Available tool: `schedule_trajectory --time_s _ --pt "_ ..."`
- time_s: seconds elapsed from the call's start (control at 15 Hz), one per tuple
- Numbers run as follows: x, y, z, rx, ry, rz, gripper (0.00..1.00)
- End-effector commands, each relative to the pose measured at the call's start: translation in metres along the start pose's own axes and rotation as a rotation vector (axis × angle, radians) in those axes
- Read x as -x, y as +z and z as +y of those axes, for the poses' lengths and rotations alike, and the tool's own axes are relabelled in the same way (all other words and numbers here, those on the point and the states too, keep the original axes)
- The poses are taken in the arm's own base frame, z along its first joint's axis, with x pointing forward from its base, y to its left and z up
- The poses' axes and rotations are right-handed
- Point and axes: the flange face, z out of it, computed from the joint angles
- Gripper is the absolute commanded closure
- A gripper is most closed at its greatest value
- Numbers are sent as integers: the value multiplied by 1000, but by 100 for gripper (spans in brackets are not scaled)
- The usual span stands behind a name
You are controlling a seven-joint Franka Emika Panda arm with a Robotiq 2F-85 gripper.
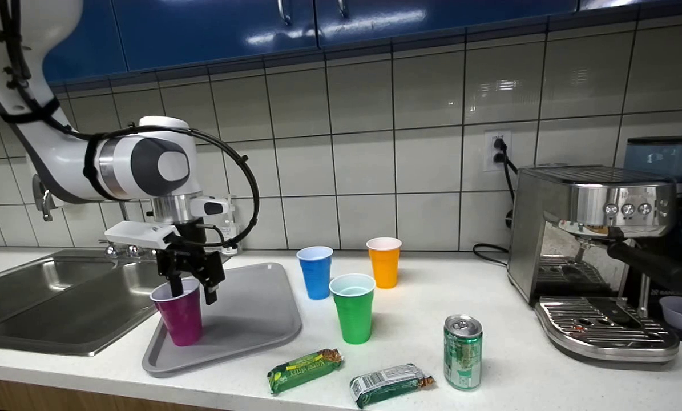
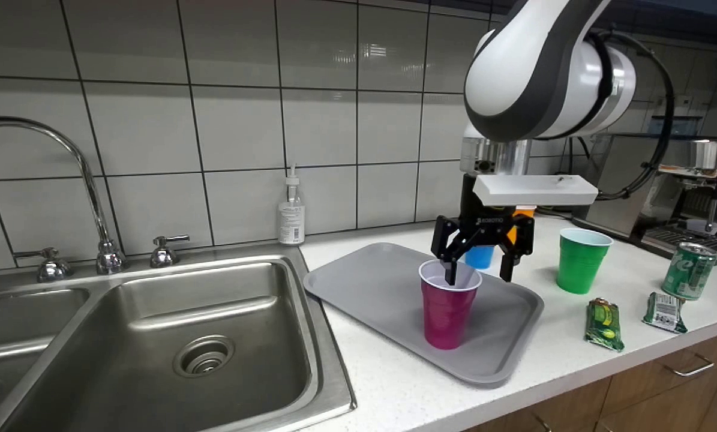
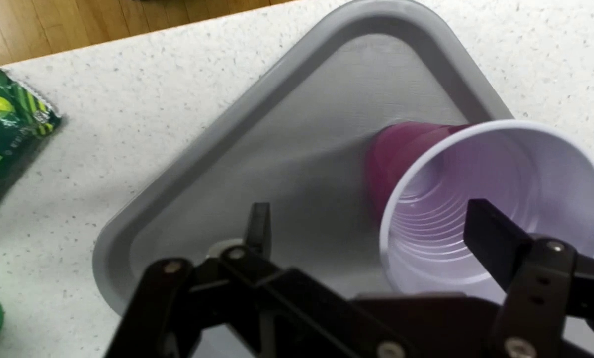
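My gripper [image 1: 193,293] is open over the grey tray [image 1: 258,305], pointing down. It also shows in an exterior view [image 2: 478,276] and in the wrist view [image 3: 371,219]. A magenta plastic cup [image 1: 182,321] with a pale lilac inside stands on the tray; it also shows in an exterior view [image 2: 448,318] and in the wrist view [image 3: 398,154]. One finger reaches down inside the cup's mouth. The other finger is outside the cup, above the tray. The cup's rim lies between the fingers, and a gap shows between it and each finger. Nothing is gripped.
A blue cup [image 1: 316,274], an orange cup [image 1: 384,264] and a green cup [image 1: 354,314] stand right of the tray. Two green-wrapped bars [image 1: 305,370] [image 1: 389,385] and a green can [image 1: 463,354] lie or stand nearer the front. A sink [image 2: 214,324], soap bottle [image 2: 291,213] and coffee machine [image 1: 592,228] flank them.
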Motion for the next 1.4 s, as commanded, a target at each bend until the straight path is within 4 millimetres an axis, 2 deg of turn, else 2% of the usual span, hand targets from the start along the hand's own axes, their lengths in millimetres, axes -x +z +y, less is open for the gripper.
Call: schedule_trajectory --time_s 0.0,0.07,0.53,0.73,1.33 --pt "-11 5 -9 -8 -2 12 25" --pt "-11 4 -11 -9 -6 14 26" --pt "-7 -2 -14 -11 -22 15 82" --pt "-6 -3 -14 -14 -21 14 100" --pt "-23 -16 -14 -21 6 53 99"
